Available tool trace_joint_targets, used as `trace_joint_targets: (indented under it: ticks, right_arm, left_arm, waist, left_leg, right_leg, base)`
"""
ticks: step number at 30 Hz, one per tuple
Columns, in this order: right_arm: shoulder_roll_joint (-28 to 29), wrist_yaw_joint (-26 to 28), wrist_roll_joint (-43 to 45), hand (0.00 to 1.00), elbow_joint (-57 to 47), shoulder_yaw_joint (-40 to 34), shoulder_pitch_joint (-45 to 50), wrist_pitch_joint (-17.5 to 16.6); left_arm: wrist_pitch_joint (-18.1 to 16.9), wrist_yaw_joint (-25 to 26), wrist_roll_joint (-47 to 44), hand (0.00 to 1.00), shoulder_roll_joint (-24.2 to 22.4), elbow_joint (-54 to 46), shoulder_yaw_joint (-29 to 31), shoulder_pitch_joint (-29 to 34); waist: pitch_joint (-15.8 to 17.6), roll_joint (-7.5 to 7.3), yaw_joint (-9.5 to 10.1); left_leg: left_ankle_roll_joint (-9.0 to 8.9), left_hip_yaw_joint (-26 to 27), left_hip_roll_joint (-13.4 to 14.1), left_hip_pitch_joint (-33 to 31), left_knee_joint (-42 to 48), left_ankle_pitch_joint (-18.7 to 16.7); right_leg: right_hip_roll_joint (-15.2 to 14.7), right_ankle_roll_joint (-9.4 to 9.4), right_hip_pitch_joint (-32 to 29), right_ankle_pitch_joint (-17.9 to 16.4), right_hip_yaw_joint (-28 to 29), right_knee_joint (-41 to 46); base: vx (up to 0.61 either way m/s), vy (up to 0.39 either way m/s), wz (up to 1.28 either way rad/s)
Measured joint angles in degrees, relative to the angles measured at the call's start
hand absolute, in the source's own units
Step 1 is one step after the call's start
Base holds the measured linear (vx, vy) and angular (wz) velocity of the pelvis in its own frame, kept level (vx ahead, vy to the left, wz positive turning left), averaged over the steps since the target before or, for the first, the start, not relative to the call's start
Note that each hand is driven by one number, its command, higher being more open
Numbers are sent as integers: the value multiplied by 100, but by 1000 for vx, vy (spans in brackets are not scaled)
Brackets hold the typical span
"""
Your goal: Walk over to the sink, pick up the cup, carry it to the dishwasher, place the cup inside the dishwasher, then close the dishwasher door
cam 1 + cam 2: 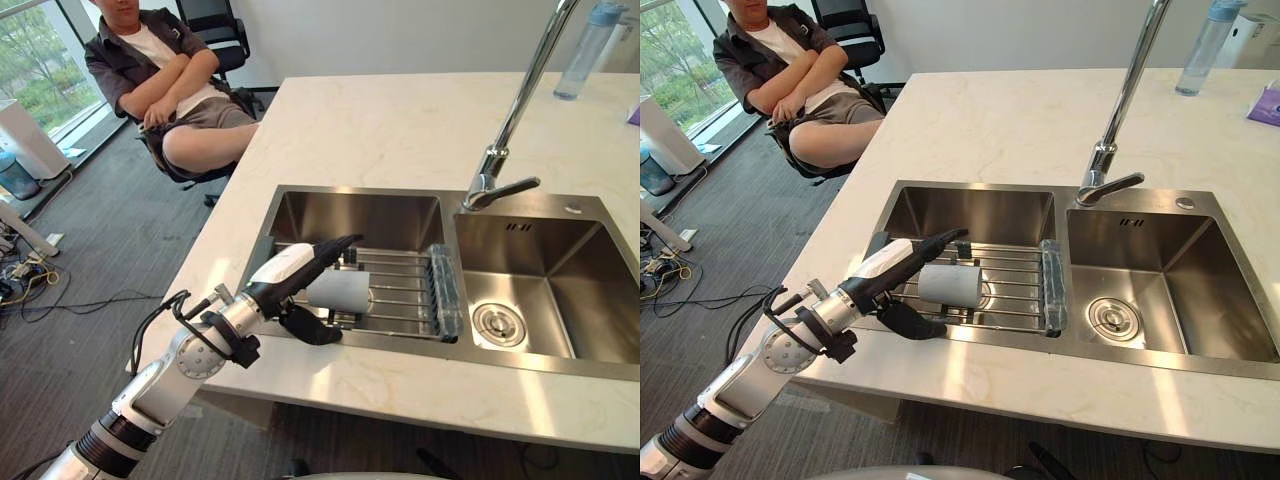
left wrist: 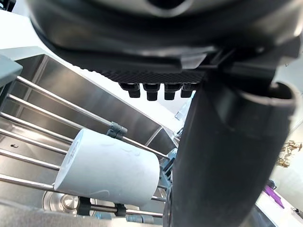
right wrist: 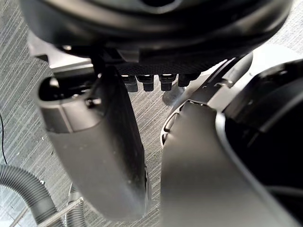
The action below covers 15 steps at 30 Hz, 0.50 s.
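The left arm (image 1: 170,370) rises from the lower left, bent at the elbow, and its forearm slopes forward and to the right. The wrist (image 1: 232,325) is nearly straight. The left hand (image 1: 283,275) is turned with its white-covered back upward. Its fingers (image 1: 335,248) are stretched out straight and close together, pointing ahead. The thumb (image 1: 312,330) is spread wide beneath them, leaving a broad gap. In its own wrist view the right hand (image 3: 156,28) hangs low, with relaxed fingers and the thumb (image 3: 102,156) standing apart.
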Motion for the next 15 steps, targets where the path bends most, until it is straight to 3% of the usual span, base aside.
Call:
trace_joint_targets:
  ticks: [15]
  right_arm:
    - [56, 0, -5, 100, -6, -223, 3, 0]
  left_arm:
    - [53, 27, -51, 100, 26, 474, 199, -292]
  waist:
    - [0, -1, 13]
  left_leg:
    - [0, 89, 0, 7, 0, -1]
  right_leg:
    - [2, 4, -19, 49, 89, -48]
  base:
    - [-6, 0, -2]
